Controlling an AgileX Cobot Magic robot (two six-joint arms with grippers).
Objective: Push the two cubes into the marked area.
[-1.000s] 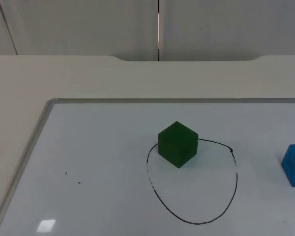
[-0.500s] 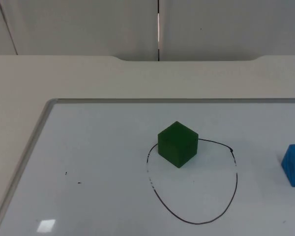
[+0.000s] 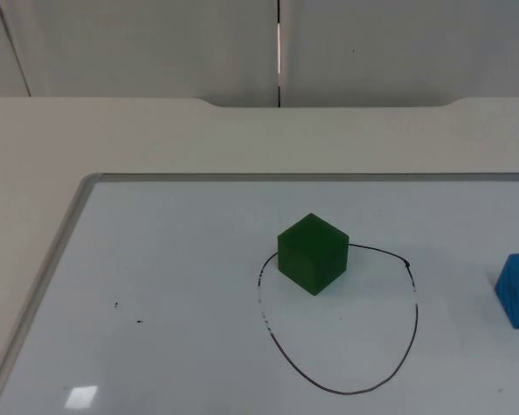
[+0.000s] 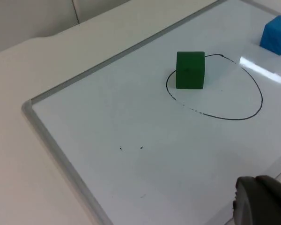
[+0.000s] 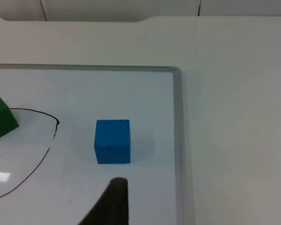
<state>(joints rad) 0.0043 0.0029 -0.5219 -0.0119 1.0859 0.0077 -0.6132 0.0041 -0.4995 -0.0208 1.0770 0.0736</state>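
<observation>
A green cube (image 3: 312,253) sits on the whiteboard (image 3: 156,285), straddling the far left part of a hand-drawn black loop (image 3: 389,372). A blue cube (image 3: 518,290) rests outside the loop, at the picture's right edge. In the left wrist view the green cube (image 4: 190,70) lies on the loop line (image 4: 234,117) with the blue cube (image 4: 276,34) beyond it, and a black fingertip (image 4: 260,199) of my left gripper hovers well short of both. In the right wrist view the blue cube (image 5: 112,141) lies just ahead of my right gripper's black fingertip (image 5: 113,204), apart from it.
The whiteboard has a raised silver frame (image 3: 48,259), seen on its left and far sides. Its right frame edge (image 5: 178,140) runs close beside the blue cube. Bare table (image 3: 112,138) surrounds the board, and the grey partition wall (image 3: 156,43) stands behind.
</observation>
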